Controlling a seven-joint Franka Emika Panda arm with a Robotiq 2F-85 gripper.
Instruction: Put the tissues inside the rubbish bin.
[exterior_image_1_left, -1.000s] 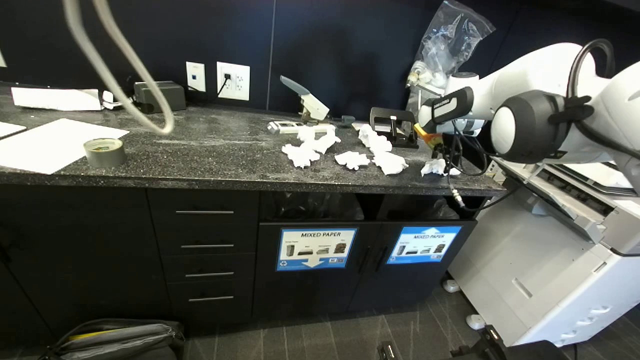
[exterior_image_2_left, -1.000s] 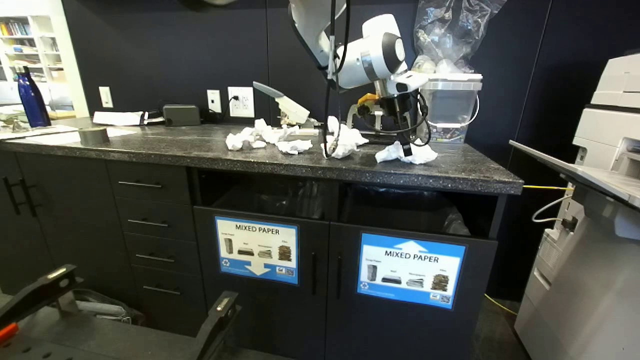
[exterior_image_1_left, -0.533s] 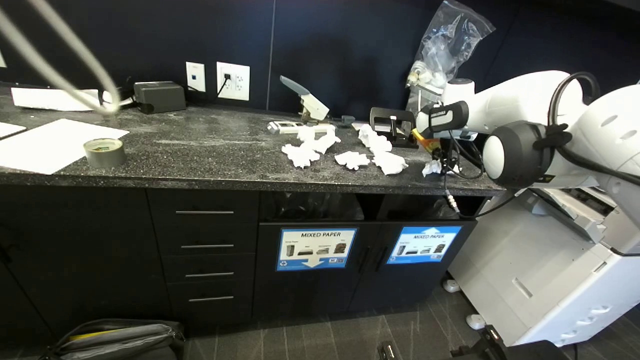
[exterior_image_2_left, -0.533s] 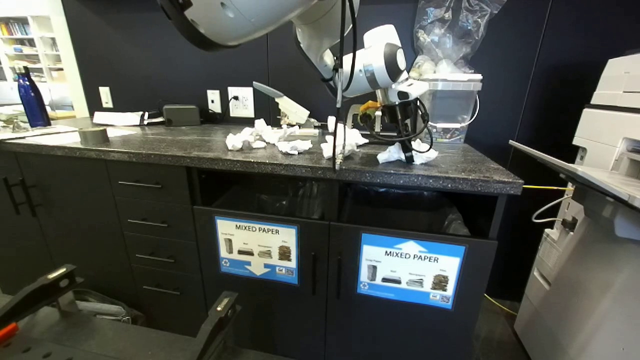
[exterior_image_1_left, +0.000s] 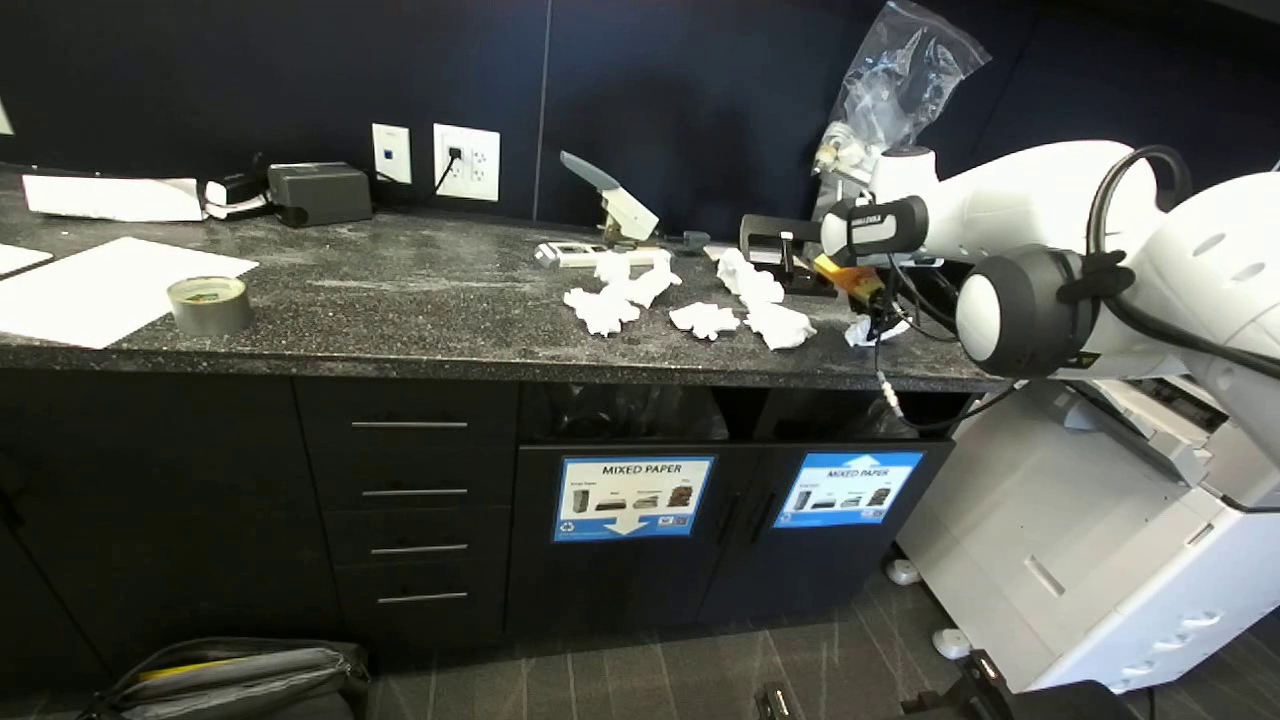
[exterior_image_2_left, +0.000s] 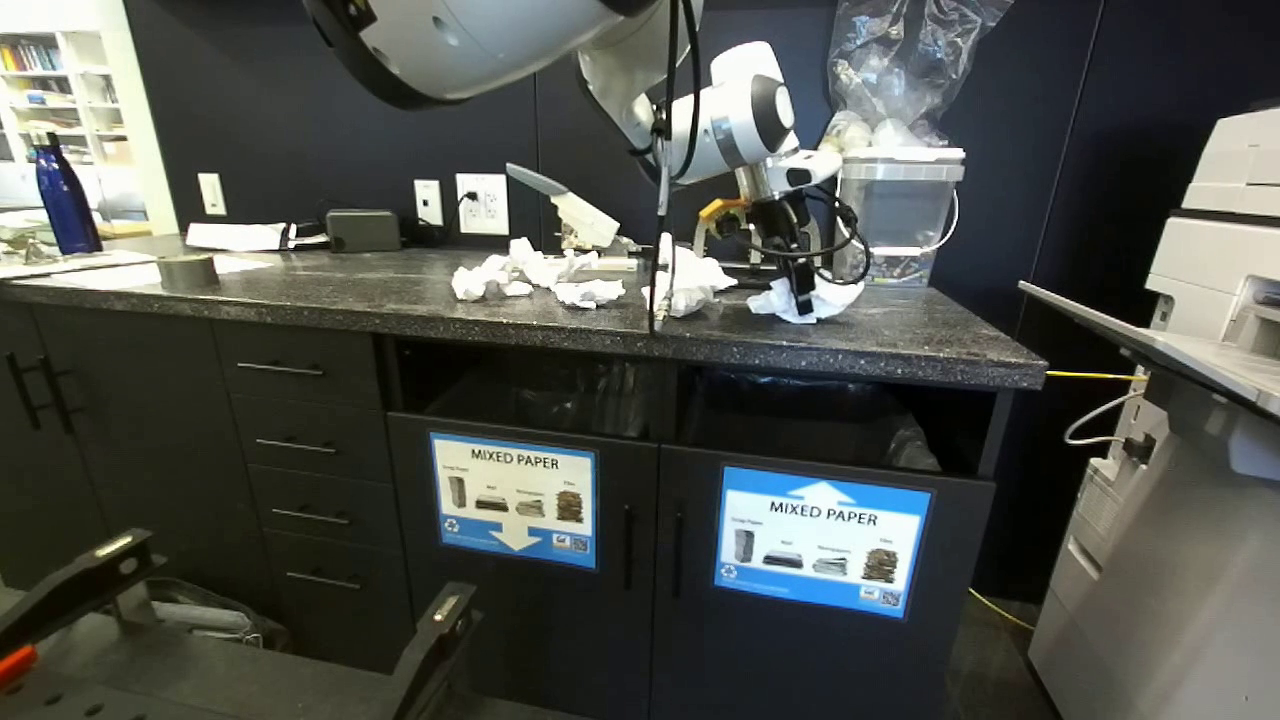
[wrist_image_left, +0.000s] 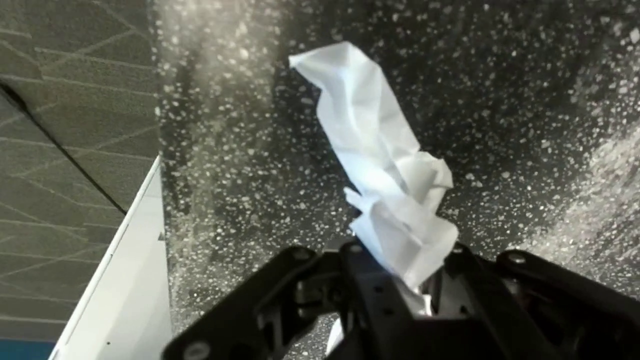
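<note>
In both exterior views we face cupboards (exterior_image_2_left: 540, 640) and wall (exterior_image_2_left: 280, 130), roughly from the front, well back, sharing both signs (exterior_image_2_left: 820, 540). In an exterior view we look down on the countertop (exterior_image_1_left: 430, 320); in an exterior view we're lower, bookshelf (exterior_image_2_left: 60, 90) far left. Wrist view: we look down, very close, on one tissue (wrist_image_left: 390, 185), same countertop.

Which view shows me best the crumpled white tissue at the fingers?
The wrist view: the crumpled white tissue is large there, its folds plain, though its lower end disappears between the fingers. Both exterior views show it small on the speckled countertop, partly hidden behind the fingers.
</note>
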